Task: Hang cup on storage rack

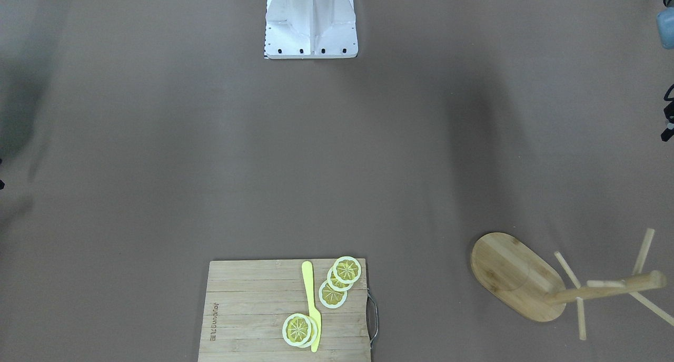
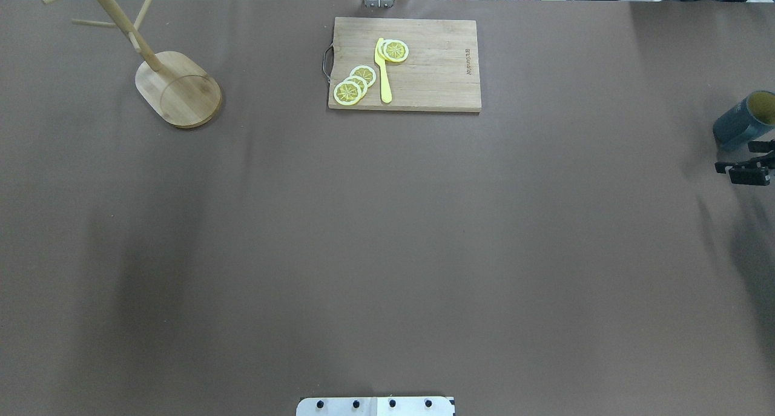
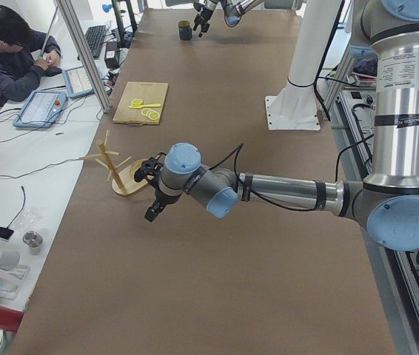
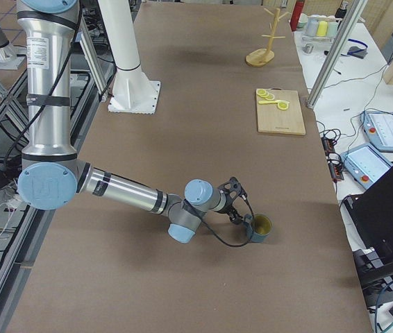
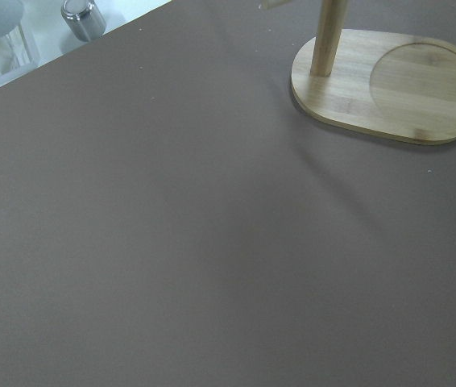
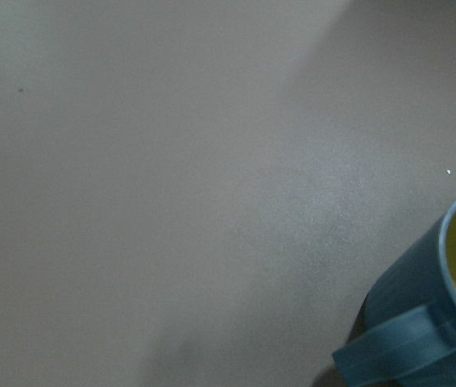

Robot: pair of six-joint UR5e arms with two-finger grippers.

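Dark slate-blue cylindrical cup (image 2: 734, 125), loop handle, yellowish-olive inside: upright on the brown counter (image 2: 387, 252), out at the robot's right end. The right wrist view catches only its rim and handle in the bottom right corner.

Right hand (image 2: 743, 157): low, just beside the cup on the robot's side. Jaws spread, nothing between them. Can't confirm contact with the cup.

Light bamboo storage rack (image 2: 181, 92), oval base, round post, thin angled pegs: upright at the far left corner of the counter, well apart from the cup. The left wrist view shows the base and the foot of the post at top right.

Left hand (image 3: 153, 210): hovers over the counter near the rack, on the robot's side of it. Only the side view and a sliver at the front view's edge show it, but it is spread.

Rectangular slatted wooden cutting board (image 2: 436, 71): far edge, middle, between rack and cup. On it are a yellow plastic knife (image 2: 384, 77) and lemon slices (image 2: 355, 84), three overlapping to one side of the knife and two by its tip.

White robot pedestal (image 1: 310, 25) at the near edge. Person seated at a side desk (image 3: 6, 63).
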